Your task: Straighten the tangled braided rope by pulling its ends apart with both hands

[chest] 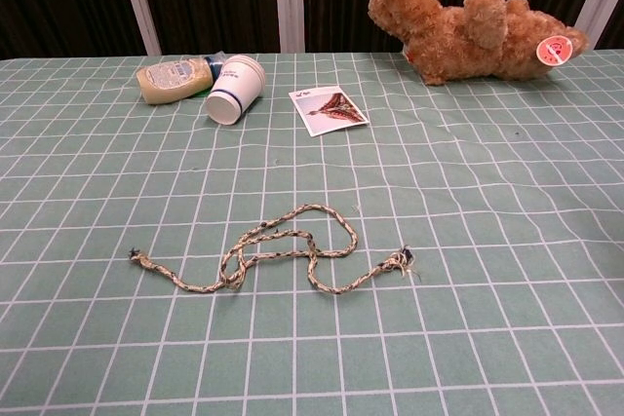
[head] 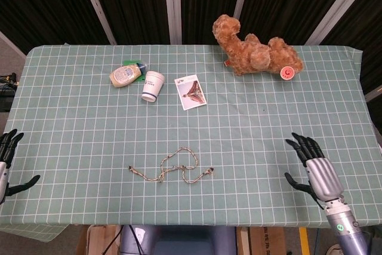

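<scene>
The braided rope (head: pixel 172 167) lies looped and tangled on the green checked tablecloth near the front middle, with frayed ends at left and right; the chest view shows the rope (chest: pixel 283 258) from close. My right hand (head: pixel 315 168) hovers over the table's front right, fingers spread, holding nothing, well to the right of the rope. At the far left edge my left hand (head: pixel 7 162) shows only partly, fingers apart and empty. Neither hand appears in the chest view.
At the back stand a squeeze bottle on its side (head: pixel 125 75), a paper cup (head: pixel 152 85), a picture card (head: pixel 190 92) and a brown plush camel (head: pixel 253 51). The table's front edge (head: pixel 197 221) runs a few grid squares in front of the rope.
</scene>
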Robot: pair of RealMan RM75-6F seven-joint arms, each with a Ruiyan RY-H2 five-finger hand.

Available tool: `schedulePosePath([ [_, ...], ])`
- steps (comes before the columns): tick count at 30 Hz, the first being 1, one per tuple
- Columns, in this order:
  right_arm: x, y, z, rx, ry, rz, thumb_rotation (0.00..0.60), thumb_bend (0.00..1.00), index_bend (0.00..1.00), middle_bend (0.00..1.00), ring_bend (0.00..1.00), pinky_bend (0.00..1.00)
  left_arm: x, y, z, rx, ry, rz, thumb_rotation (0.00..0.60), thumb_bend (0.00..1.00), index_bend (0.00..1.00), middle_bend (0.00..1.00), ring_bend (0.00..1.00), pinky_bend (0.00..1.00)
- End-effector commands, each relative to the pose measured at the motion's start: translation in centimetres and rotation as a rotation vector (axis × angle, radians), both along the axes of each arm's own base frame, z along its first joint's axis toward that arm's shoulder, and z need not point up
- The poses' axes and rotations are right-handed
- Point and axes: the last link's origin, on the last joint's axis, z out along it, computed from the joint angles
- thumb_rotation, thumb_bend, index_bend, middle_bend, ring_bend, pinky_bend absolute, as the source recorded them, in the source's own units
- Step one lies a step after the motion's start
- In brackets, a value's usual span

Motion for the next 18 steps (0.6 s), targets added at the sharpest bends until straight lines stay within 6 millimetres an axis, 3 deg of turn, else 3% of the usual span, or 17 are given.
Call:
schedulePosePath([
  [1,2.4,-0.5,-2.5,0.083,-0.029,0.067,0.600,0.35,0.25,0.07,0.00,0.00,0.1,0.1,-0.3,-0.008,0.004,-0.002,0.600,0.13,0.06,0.00,0.00,0.00],
  [5,5.1,-0.8,-5.4,0.145,-0.069,0.103,0.600,0.35,0.32,0.10,0.00,0.00,0.1,0.2,-0.4,-0.010,0.008,-0.004,0.600,0.13,0.06,0.00,0.00,0.00],
  [10,7.5,-0.9,-8.2,0.196,-0.084,0.138,0.600,0.35,0.35,0.10,0.00,0.00,0.0,0.2,-0.5,-0.012,0.009,0.001,0.600,0.13,0.06,0.00,0.00,0.00],
  [12,8.7,-1.0,-10.2,0.229,-0.079,0.158,0.600,0.36,0.37,0.11,0.00,0.00,0.0,0.3,-0.4,-0.010,0.007,0.000,0.600,0.13,0.06,0.00,0.00,0.00],
  [18,9.7,-1.5,-12.7,0.248,-0.078,0.141,0.600,0.35,0.43,0.14,0.00,0.00,-0.1,0.4,-0.4,-0.012,0.003,-0.002,0.600,0.13,0.06,0.00,0.00,0.00],
])
